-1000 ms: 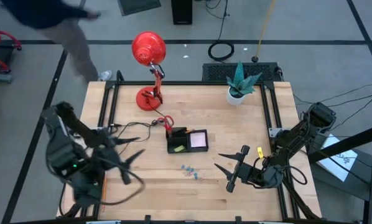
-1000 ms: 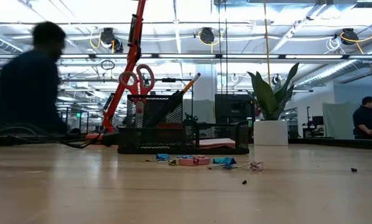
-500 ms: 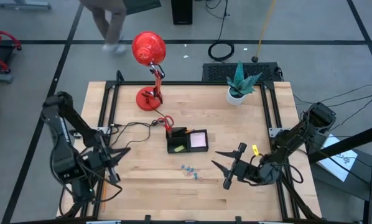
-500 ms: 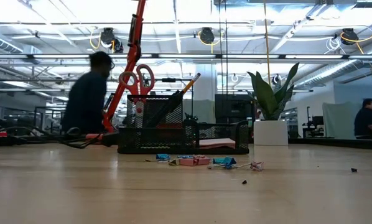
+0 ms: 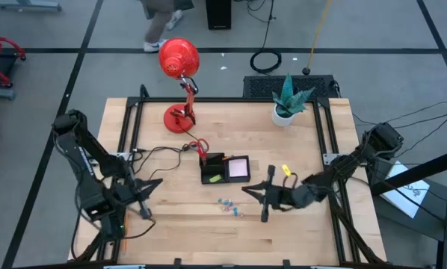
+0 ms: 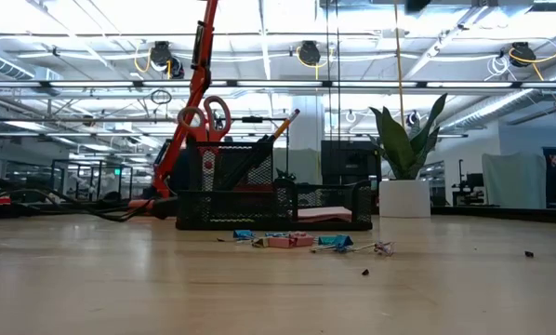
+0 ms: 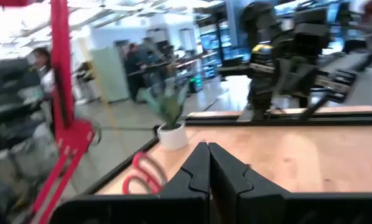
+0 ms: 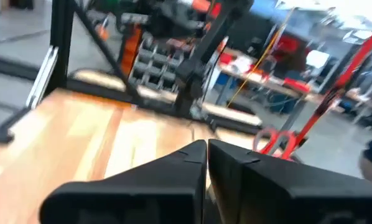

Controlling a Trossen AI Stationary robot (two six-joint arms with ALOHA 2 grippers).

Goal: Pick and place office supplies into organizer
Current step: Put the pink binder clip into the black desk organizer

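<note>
The black organizer (image 5: 211, 169) stands mid-table. It holds a pale pink sticky-note pad (image 5: 238, 168), a yellow-green piece (image 5: 214, 178), red-handled scissors (image 6: 204, 119) and an orange pencil (image 6: 284, 124), both upright. Small blue and pink clips (image 5: 229, 205) lie loose on the wood in front of it. My right gripper (image 5: 246, 189) is shut and empty, just right of the clips, near the organizer's near right corner. My left gripper (image 5: 155, 184) is shut and empty over the table's left part, pointing toward the organizer. Neither gripper shows in the low view.
A red desk lamp (image 5: 180, 75) stands at the far left with its cable (image 5: 160, 152) trailing toward the organizer. A white plant pot (image 5: 285, 113) sits at the far right. Bare wood lies in front of the clips. A person (image 5: 160, 19) walks beyond the far edge.
My right gripper has moved toward the table's left, closer to the clips and organizer, and has shut. My left gripper has shut and is still moving after a fast swing. The person has walked from left to right behind the table.
</note>
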